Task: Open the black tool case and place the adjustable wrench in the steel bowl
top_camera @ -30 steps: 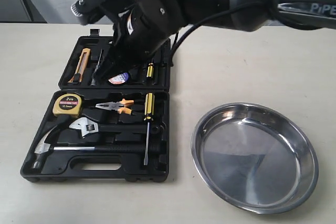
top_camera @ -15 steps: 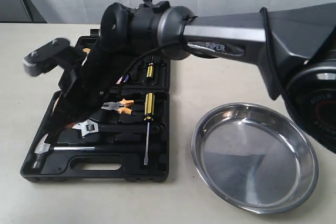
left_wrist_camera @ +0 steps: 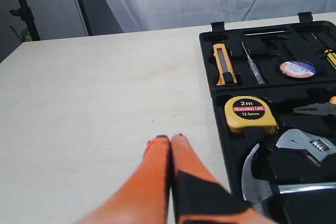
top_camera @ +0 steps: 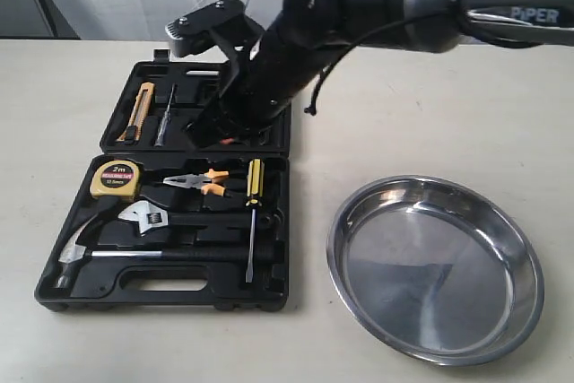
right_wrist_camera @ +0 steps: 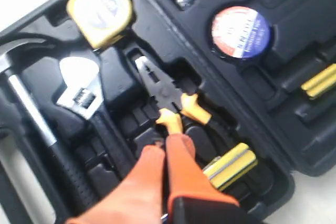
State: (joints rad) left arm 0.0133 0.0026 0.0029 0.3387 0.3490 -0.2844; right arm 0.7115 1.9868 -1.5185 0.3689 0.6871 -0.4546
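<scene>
Right gripper back — adjustable wrench nearby

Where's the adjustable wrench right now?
Exterior view, left side: the adjustable wrench lies in the handle-side half of the open black tool case, just below the tape measure and pliers, directly above the hammer.
</scene>
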